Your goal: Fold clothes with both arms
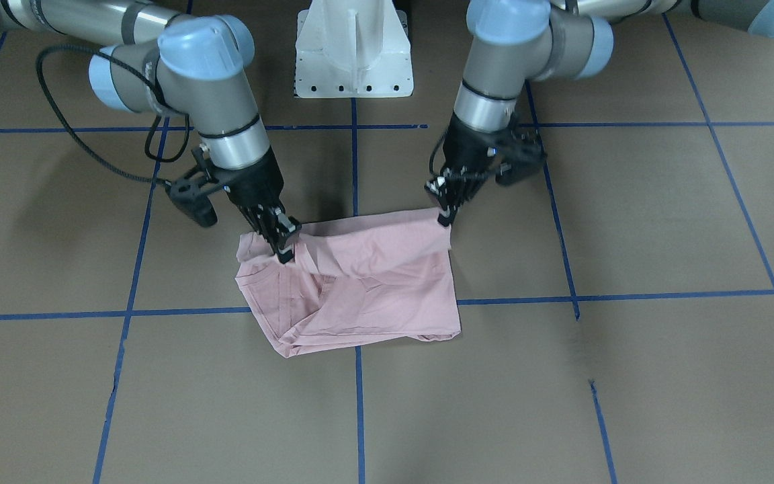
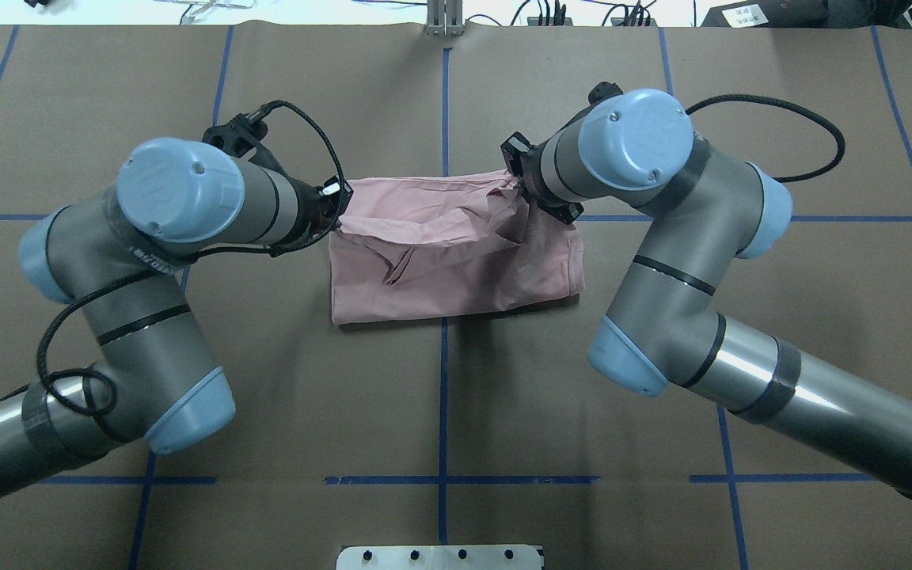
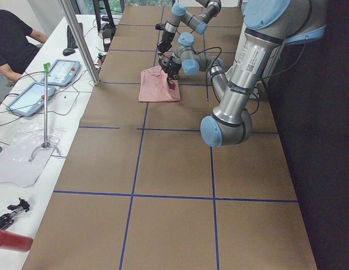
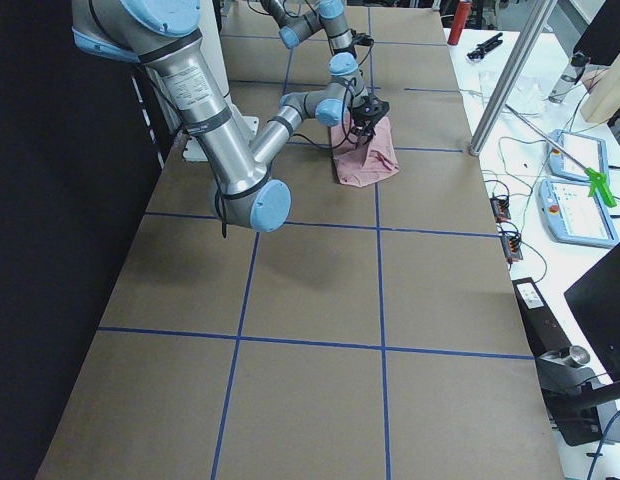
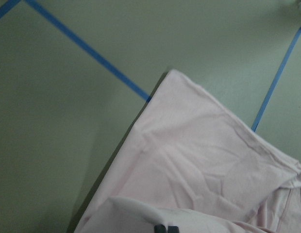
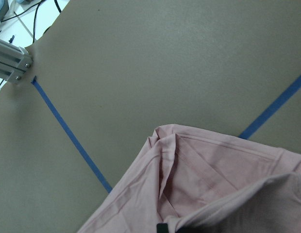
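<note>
Left hand [image 1: 446, 216], right hand [image 1: 284, 251] pinch T-shirt [image 1: 387, 289]

brown table [image 2: 266, 396] with a blue tape grid [image 2: 442, 396] — white side bench [image 3: 79, 101] with two tablets [image 3: 63, 71] alongside

Silver-grey tubular arms [image 2: 143, 332], light blue joint caps [image 2: 179, 188], braided black cables [image 2: 843, 146]
</note>
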Action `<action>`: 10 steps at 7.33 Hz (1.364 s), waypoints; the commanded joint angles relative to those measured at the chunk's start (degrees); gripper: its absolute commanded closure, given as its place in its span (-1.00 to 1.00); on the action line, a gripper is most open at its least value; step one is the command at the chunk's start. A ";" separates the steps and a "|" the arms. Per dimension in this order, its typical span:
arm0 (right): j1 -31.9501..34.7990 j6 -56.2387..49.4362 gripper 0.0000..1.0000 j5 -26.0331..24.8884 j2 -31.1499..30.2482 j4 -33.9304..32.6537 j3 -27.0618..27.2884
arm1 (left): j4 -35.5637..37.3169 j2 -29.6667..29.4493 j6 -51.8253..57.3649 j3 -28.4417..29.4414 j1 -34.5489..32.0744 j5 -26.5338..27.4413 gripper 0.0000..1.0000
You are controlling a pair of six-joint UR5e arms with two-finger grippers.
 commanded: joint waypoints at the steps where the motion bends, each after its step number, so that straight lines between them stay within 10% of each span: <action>1: 1.62 -0.78 1.00 0.71 4.92 0.31 -8.13 | -2.81 -3.64 5.18 8.80 -2.63 0.23 1.00; 3: 2.32 -4.11 1.00 0.63 7.74 1.09 -14.10 | -7.44 -6.26 6.84 16.49 -2.81 3.54 1.00; 4: 2.85 -5.78 0.14 0.36 8.79 9.80 -22.83 | -13.13 -10.72 12.08 28.64 -5.60 5.13 0.58; 5: 4.68 -11.10 -0.25 0.27 10.72 19.03 -34.32 | -22.15 -10.07 19.53 35.20 -9.97 5.15 0.07; 6: 6.87 -18.64 -0.99 0.10 10.74 20.86 -36.35 | -28.07 -6.41 24.74 34.83 -10.89 5.06 -0.10; 10: 15.74 -32.64 -1.00 11.12 4.97 20.97 -31.65 | -28.74 1.49 30.63 23.28 -15.61 -7.35 -0.12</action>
